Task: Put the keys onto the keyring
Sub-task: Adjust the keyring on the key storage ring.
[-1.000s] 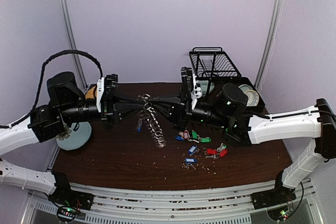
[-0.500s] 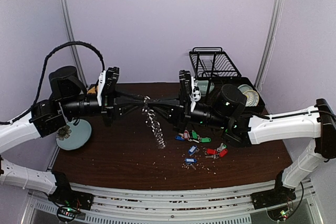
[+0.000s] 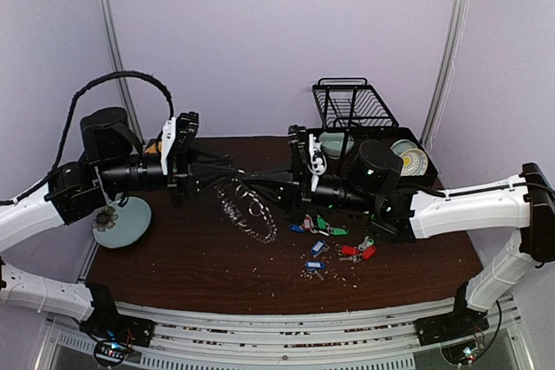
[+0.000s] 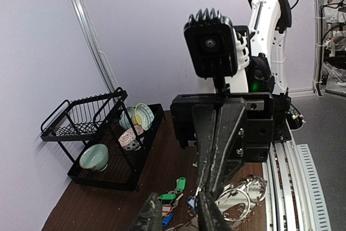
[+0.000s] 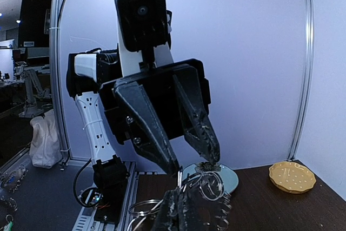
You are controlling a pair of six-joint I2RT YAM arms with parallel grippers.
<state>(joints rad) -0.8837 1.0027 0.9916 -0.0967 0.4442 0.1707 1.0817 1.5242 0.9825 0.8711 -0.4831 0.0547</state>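
No key is threaded yet. The right end effector [image 3: 262,186] is clamped on the keyring [image 3: 251,214], which dangles beneath it. The left end effector [image 5: 193,160] stands facing it, jaws apart. The keys [image 3: 325,233] lie loose on the worktop [image 3: 191,257] below the right wrist.

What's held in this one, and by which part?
The right gripper pinches the keyring by rings at its upper end; the rest hangs down. The left gripper stands open beside it, apparently gripping nothing.
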